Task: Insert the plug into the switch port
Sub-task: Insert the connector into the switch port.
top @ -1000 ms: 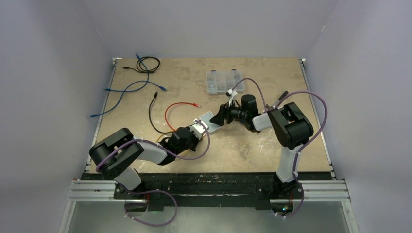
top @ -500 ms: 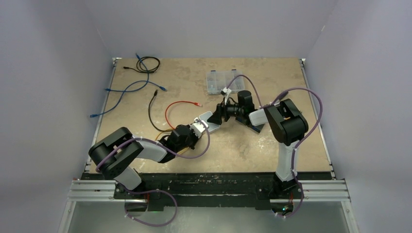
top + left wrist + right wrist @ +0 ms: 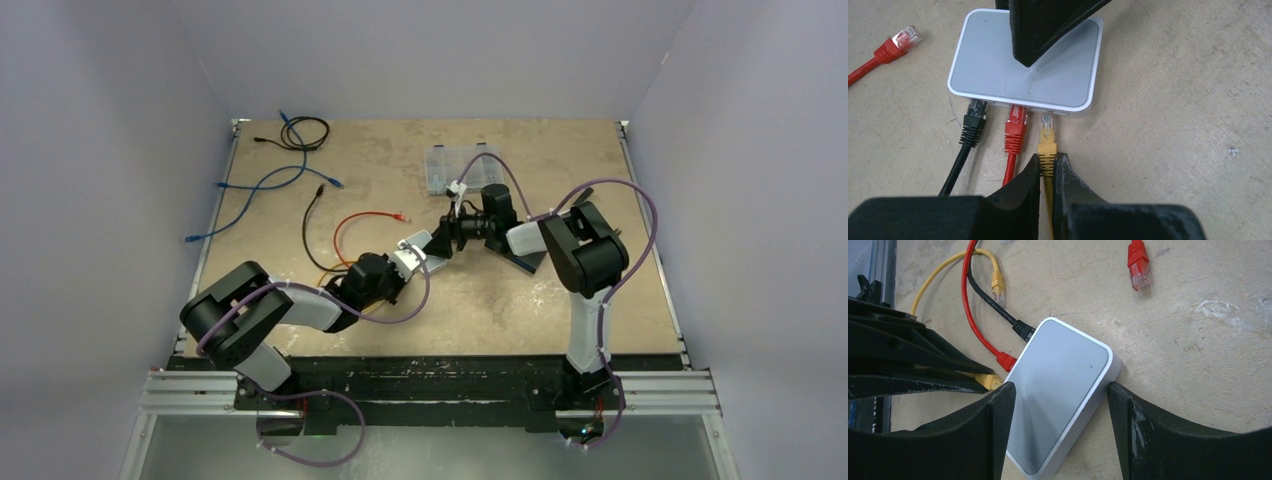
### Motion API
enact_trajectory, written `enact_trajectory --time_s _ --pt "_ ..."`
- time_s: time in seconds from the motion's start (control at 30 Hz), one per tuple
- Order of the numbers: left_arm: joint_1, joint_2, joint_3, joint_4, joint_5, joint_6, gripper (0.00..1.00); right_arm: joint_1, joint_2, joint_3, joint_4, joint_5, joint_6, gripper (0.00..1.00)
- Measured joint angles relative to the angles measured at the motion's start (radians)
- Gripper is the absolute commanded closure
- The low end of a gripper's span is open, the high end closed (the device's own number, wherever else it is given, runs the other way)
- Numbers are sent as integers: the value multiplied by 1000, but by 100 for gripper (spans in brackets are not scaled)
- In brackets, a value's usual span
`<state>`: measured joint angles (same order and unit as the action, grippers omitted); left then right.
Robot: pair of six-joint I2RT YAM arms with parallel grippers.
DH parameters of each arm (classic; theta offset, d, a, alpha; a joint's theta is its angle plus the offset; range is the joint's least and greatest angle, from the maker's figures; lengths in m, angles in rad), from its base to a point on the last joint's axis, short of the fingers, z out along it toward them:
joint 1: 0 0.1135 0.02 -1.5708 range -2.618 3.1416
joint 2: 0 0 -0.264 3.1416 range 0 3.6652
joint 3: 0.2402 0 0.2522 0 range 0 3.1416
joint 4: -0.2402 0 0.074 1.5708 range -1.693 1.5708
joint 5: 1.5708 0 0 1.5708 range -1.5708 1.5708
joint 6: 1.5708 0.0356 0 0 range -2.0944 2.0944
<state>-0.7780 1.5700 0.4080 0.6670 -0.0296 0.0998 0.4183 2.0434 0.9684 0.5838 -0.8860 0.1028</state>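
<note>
Left gripper (image 3: 1048, 162) pinches yellow plug (image 3: 1047, 131), tip at port (image 3: 1048, 112) of switch (image 3: 998, 75). Right gripper (image 3: 1060, 390) stands wide astride it, contact unclear. Risk: loose switch slides away under the push and the plug jams skewed.

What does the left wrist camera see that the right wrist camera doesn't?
Only the left wrist view: the port face of the flat grey-and-white switch box. Only the right wrist view: a second, loose yellow plug. Both: the box, the left gripper pinching the yellow plug, the right gripper over the box, the plugged-in black plug and red plug, and a loose red plug.
</note>
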Motion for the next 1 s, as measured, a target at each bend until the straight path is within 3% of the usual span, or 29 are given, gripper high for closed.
enact_trajectory --time_s 1.0 --pt "19 -60 -44 19 156 -14 100 21 0 10 -23 16 -31 31"
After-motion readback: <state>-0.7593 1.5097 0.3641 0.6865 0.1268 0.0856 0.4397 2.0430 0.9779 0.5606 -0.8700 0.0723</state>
